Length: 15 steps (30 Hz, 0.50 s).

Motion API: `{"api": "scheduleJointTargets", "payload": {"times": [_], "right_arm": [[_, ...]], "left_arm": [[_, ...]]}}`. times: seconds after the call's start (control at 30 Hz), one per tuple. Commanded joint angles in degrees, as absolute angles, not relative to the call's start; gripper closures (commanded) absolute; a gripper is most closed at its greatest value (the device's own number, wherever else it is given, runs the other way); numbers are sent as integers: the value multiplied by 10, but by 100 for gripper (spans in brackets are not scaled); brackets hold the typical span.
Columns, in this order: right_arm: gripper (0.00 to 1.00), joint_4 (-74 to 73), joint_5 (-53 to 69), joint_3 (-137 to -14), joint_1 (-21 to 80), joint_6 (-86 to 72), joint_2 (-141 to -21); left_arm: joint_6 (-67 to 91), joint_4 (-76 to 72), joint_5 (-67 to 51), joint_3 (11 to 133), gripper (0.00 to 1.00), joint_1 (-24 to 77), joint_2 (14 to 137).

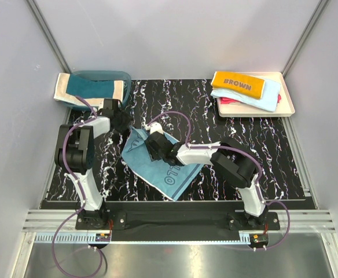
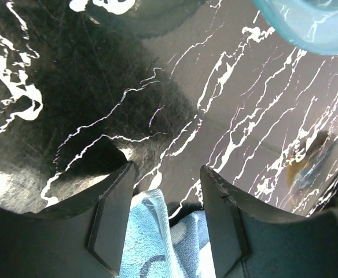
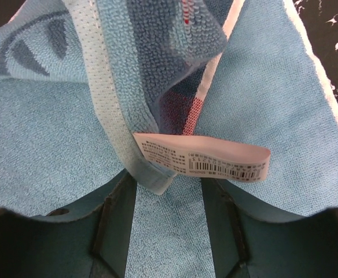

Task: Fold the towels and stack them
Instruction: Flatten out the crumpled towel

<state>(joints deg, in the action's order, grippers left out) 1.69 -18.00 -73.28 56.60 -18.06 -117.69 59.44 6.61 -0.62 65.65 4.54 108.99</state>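
A dusty blue towel (image 1: 160,168) with a dark outline drawing lies crumpled on the black marbled table. My left gripper (image 1: 121,120) is at its far left corner, jaws open, and a raised fold of that towel (image 2: 149,231) stands between the fingers (image 2: 114,220) without being pinched. My right gripper (image 1: 155,145) is over the towel's middle, also open, with a turned-up hem (image 3: 114,116) and a white barcode label (image 3: 204,155) just ahead of its fingertips. Folded orange "BROWN" (image 1: 238,84), light blue (image 1: 256,97) and red (image 1: 230,101) towels are stacked in the tray. A dark teal, cream-bordered towel (image 1: 91,88) hangs over the basin.
The cream tray (image 1: 287,104) sits at the far right of the table. The translucent teal basin (image 1: 102,75) stands at the far left, and its rim (image 2: 308,26) shows in the left wrist view. Grey walls close in on both sides.
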Motion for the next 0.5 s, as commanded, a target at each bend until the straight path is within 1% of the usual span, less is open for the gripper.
{"api": "scheduleJointTargets", "payload": {"times": [0.0,0.17,0.4,0.47], "right_arm": [[46,40,-224,-752,574,-178,-1187],[46,44,-239,-758,574,-172,-1187],[56,54,-250,-752,575,-177,-1180],[61,55,-251,-751,576,-177,-1176]], "left_arm": [[600,39,-35,672,46,40,1094],[603,42,-41,651,44,40,1073],[604,47,-52,643,44,40,1061],[605,47,-53,640,44,40,1056]]}}
